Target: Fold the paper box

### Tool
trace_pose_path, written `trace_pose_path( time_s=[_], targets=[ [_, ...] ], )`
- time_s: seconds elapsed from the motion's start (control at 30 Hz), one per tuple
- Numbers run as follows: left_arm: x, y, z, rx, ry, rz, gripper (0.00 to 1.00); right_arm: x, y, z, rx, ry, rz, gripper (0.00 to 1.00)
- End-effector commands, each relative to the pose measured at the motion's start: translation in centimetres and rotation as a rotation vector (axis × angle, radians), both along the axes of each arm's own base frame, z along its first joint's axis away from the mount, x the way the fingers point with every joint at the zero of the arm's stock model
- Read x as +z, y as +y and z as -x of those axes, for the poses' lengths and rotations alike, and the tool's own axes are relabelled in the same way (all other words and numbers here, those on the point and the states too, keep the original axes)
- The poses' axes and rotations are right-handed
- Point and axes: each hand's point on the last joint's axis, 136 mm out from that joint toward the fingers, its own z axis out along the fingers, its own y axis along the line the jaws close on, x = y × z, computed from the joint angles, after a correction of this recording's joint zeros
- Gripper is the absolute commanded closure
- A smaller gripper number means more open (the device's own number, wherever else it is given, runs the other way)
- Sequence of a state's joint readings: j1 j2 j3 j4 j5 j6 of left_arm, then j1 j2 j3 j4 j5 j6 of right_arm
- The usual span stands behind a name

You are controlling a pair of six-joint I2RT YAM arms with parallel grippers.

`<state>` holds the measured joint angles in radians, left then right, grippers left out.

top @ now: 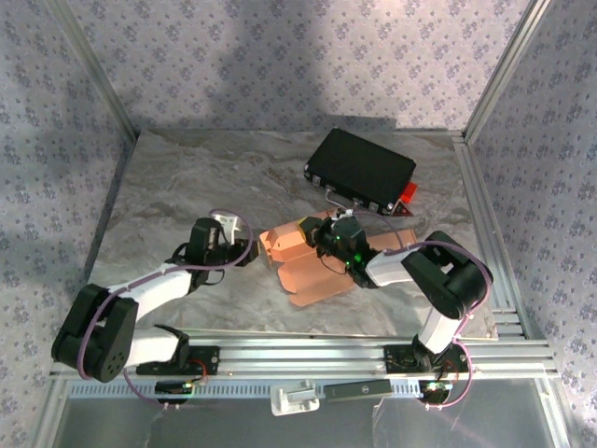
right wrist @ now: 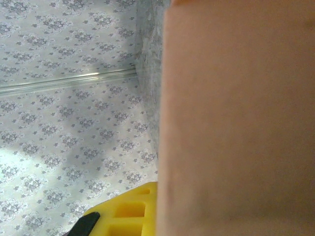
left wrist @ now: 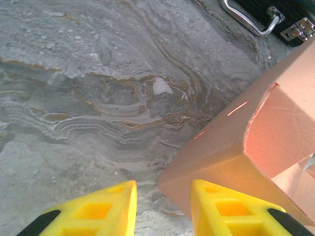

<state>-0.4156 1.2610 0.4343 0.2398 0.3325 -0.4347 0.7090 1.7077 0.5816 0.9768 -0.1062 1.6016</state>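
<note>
Evidently the right gripper [top: 326, 239] is clenched on a raised panel of the paper box [top: 300, 261], probably to steady it. The left gripper [left wrist: 162, 189] stands parted and empty. The box's corner sits just ahead of one finger [left wrist: 221, 211], likely lined up for pushing that wall inward.

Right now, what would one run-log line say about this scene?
left gripper open beside salmon-pink paper box | right gripper shut on it | fold unfinished

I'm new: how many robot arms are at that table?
2. The left arm reaches toward the left of the paper box; the right arm bends over its right side. None looks hidden.
</note>
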Motion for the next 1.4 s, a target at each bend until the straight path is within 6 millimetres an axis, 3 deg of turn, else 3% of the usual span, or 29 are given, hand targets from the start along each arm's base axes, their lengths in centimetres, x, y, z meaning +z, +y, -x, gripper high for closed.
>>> trace_pose_path(
  time_s=[0.0,0.93,1.37],
  targets=[
    [1.6,-1.3,-0.6,-0.054,-0.072,-0.001,0.66,-1.5,-0.4,0.4,0.016,-0.005,0.047,1.0],
    [1.9,-4.5,0.6,-0.114,-0.139,-0.036,0.64,-2.4,-0.4,0.5,0.045,-0.037,0.016,1.0],
    [2.2,-5.4,0.9,-0.163,-0.191,-0.037,0.72,-1.7,-0.3,0.4,0.062,-0.045,-0.001,1.0]
  ],
)
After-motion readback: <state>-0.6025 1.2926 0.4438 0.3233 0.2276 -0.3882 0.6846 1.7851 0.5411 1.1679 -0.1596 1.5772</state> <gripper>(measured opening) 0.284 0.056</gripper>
